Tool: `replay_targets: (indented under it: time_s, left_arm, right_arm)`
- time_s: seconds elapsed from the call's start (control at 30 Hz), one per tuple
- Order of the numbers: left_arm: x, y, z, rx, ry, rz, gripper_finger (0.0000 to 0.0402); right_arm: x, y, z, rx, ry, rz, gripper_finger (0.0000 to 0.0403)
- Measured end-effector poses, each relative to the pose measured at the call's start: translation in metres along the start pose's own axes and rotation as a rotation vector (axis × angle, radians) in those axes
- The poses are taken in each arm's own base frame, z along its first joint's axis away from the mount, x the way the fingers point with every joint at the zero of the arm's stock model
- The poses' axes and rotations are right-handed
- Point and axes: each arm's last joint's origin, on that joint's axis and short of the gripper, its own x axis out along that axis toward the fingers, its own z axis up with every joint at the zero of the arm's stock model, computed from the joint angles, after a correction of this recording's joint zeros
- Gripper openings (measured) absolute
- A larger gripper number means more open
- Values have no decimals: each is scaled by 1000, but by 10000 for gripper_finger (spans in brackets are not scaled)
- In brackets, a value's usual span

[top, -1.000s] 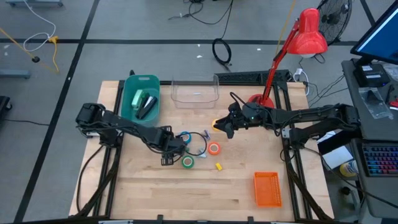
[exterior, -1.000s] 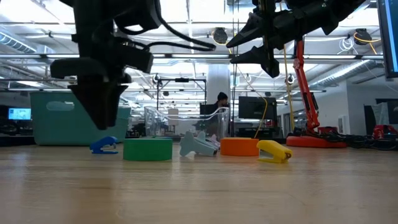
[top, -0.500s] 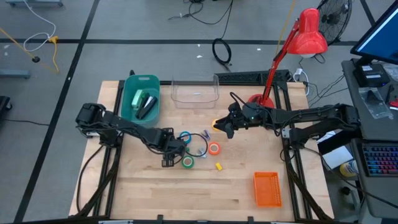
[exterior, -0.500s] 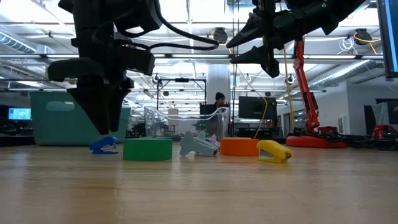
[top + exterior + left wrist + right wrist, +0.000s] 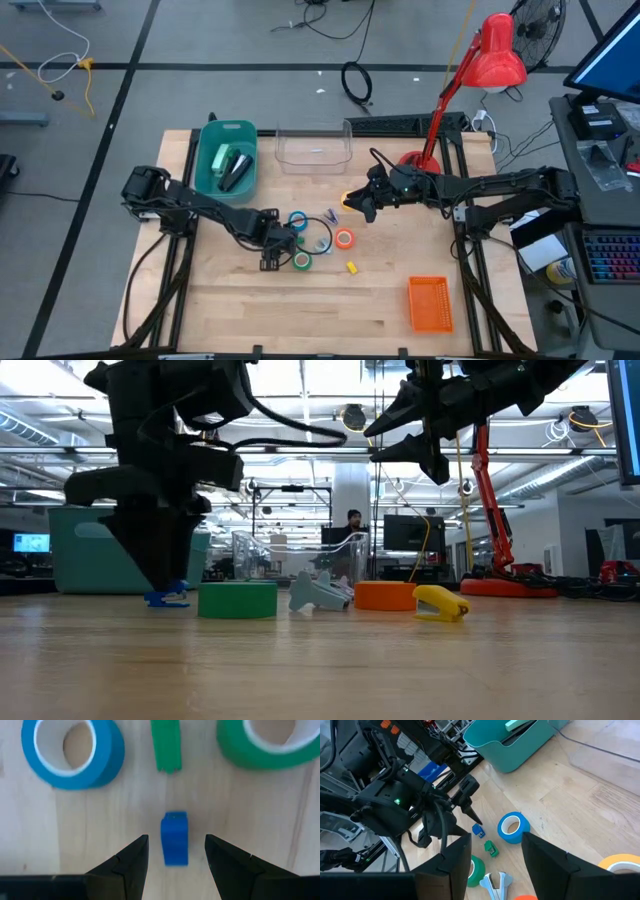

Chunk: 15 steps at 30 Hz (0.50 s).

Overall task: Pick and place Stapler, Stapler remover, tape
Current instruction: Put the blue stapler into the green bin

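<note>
Fingers [image 5: 131, 862] of the left gripper [image 5: 174, 865] stand apart, one on each side of a small blue stapler [image 5: 174, 837] lying on the table [image 5: 250, 310], not touching it. Just beyond the blue stapler lies a green stapler [image 5: 166, 745], with the blue tape roll [image 5: 72, 752] to one side of it and the green tape roll [image 5: 267, 742] to the other. Seen from above, the left gripper [image 5: 268, 240] hangs low beside the blue roll [image 5: 297, 220], with the green roll [image 5: 302, 261] near it and the orange roll [image 5: 344, 239] a little farther off, past a grey staple remover [image 5: 326, 218]. A small yellow piece [image 5: 352, 267] lies near the orange roll.

The right gripper [image 5: 356, 206] hangs high above the table, near the orange roll, its fingers apart and holding nothing visible. A teal bin [image 5: 212, 172] with a stapler [image 5: 236, 172] inside stands at the table's far side beyond the blue roll, next to a clear bin [image 5: 345, 145].
</note>
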Motion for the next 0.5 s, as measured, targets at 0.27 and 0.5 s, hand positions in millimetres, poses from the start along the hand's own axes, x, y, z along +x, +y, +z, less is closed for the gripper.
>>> replay_targets:
  time_s: [0.27,0.5]
  left_arm:
    - [10,0,-8,-14,2,-21,200]
    - [17,3,-11,-57,-29,-44,172]
  right_arm:
    - [0,0,0,7,0,0,166]
    - [0,0,0,7,-1,0,166]
